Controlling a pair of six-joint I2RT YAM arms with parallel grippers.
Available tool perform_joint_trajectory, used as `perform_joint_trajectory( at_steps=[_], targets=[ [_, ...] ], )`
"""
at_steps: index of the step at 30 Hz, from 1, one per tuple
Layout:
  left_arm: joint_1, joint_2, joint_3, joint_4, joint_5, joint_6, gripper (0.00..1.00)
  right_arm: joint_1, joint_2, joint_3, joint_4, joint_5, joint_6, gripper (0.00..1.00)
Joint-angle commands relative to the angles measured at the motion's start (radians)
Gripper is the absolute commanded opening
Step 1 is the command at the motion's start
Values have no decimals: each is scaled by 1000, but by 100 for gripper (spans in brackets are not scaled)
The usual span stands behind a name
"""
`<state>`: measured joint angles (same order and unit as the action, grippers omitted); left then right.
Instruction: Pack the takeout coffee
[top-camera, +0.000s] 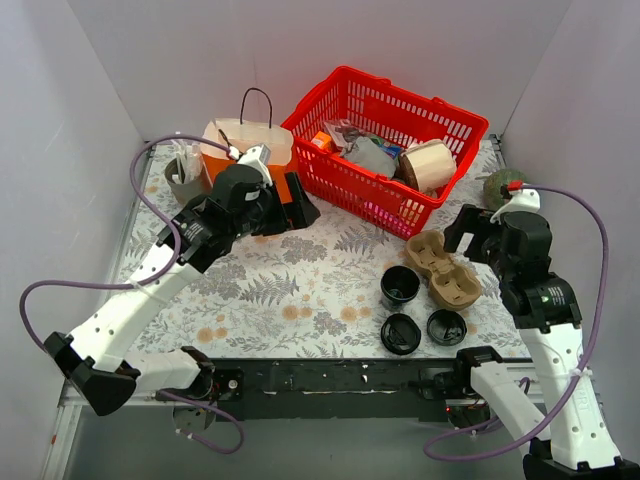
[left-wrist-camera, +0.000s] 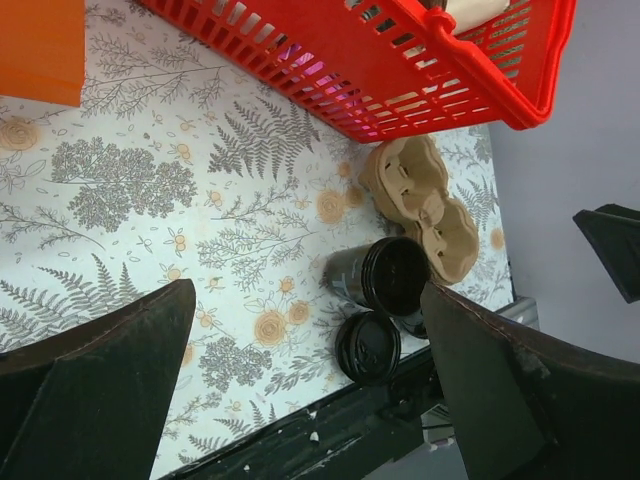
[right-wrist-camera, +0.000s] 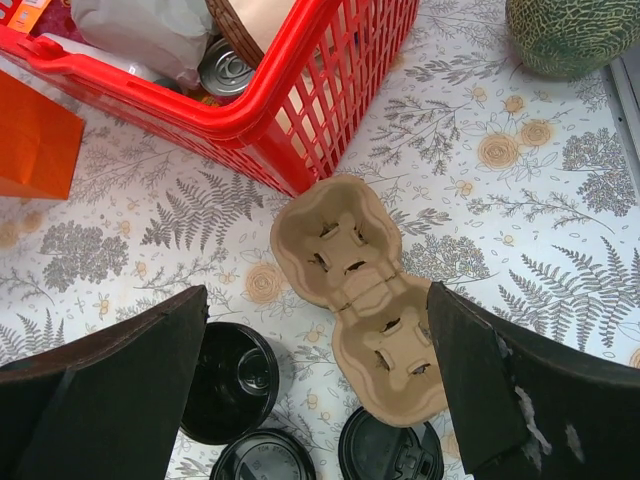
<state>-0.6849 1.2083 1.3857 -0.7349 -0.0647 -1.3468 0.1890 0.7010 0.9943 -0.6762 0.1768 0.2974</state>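
Nearest, a left lid (top-camera: 400, 333) and a right lid (top-camera: 446, 327) lie on the worktop (top-camera: 300, 290); behind, an open black cup (top-camera: 400, 287) beside the cardboard cup carrier (top-camera: 445, 268). Right claw (right-wrist-camera: 318, 292) gapes wide, empty, over the carrier; left claw (left-wrist-camera: 307, 290), wide and empty, near the orange bag (top-camera: 225, 145). The takeout coffee is in sight.

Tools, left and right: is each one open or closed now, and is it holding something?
Left tool: open, holding nothing.
Right tool: open, holding nothing.

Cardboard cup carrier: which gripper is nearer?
Right. The right gripper hovers by the cardboard cup carrier's far end; the left gripper is well away to its left, beside the orange bag.
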Motion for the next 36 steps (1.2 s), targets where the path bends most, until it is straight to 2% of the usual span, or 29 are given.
perform_joint_trajectory(
  at_steps=[1,5,9,14,16,22,26,33,35,36],
  targets=[
    [-4,-113,-5,23,-40,-14,98,-5,-32,-2,41,-17,-4,98],
    [-4,-159,-60,34,0,-15,98,-6,-58,-22,49,-124,-47,98],
    [-4,-187,-152,69,115,-18,98,-5,-89,-55,37,-218,-50,98],
    [-28,-147,-240,118,173,-44,98,-6,-107,-140,3,-181,47,97],
    [-73,-125,-246,150,183,-55,98,-6,-98,-195,-9,-142,74,96],
    [-205,-30,-249,199,89,-101,98,-6,-52,-281,46,-157,105,91],
    [-237,10,-267,262,77,-120,98,-10,-11,-289,69,-57,78,89],
    [-242,51,-323,305,77,-146,98,-28,107,-278,130,-2,152,77],
    [-243,62,-332,307,43,-150,98,-26,112,-289,180,-48,125,76],
    [-243,65,-335,310,40,-150,98,-26,112,-302,229,-139,100,76]
  ],
)
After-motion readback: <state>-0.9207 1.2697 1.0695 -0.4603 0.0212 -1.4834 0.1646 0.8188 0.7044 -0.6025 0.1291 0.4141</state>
